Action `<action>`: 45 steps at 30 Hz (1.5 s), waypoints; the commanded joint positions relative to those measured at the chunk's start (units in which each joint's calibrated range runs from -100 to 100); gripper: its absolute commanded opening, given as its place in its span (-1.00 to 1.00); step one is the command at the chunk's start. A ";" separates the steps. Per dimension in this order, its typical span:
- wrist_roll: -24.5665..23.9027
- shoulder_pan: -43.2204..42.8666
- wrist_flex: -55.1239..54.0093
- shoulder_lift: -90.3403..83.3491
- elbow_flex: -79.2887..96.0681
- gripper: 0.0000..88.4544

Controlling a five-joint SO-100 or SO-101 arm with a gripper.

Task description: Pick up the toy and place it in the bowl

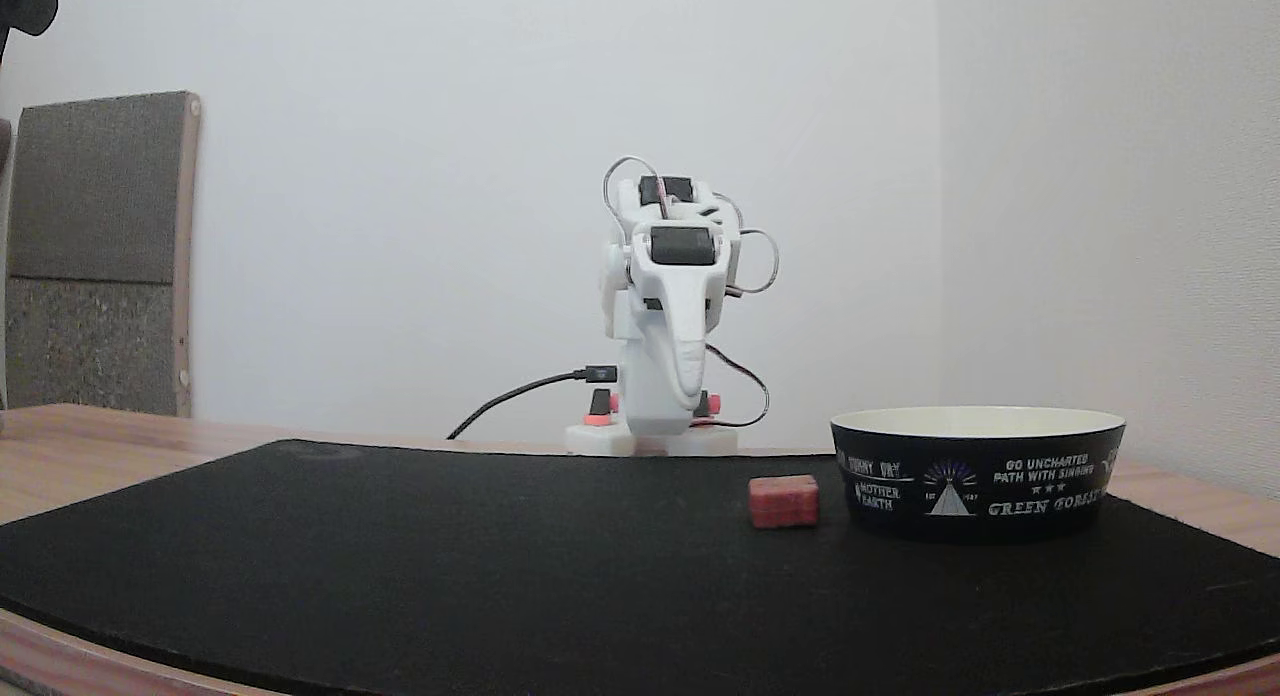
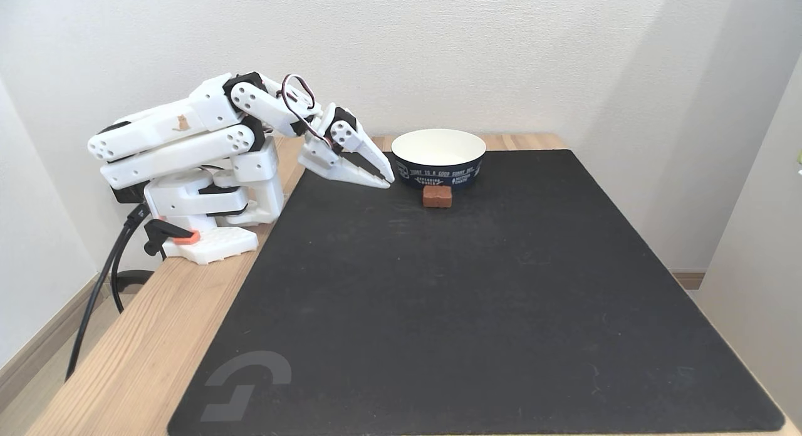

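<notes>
The toy [image 1: 784,501], a small red bumpy block, lies on the black mat just left of the bowl [image 1: 978,471] in a fixed view. From the other fixed view the toy [image 2: 437,196] sits right in front of the bowl [image 2: 438,156], which is black outside with white print and cream inside. My white gripper [image 2: 386,180] hangs low over the mat's far left corner, a short way left of the toy and bowl, its fingers together with nothing between them. Seen head-on, the gripper [image 1: 686,398] points down in front of the arm's base.
A large black mat [image 2: 476,298] covers most of the wooden table [image 2: 144,348]. The arm's base [image 2: 207,242] is clamped at the table's left edge, with a black cable running off it. A white wall stands close behind the bowl. A grey panel [image 1: 95,256] leans against the wall.
</notes>
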 commanded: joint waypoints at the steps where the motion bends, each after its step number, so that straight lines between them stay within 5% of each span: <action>1: 0.00 0.05 0.20 -0.58 0.69 -0.95; 26: -0.05 0.05 -0.31 -0.58 0.69 -0.93; 33: -0.20 0.05 0.03 -0.58 0.69 -0.15; 45: -0.41 2.39 -0.48 2.34 -2.20 -0.12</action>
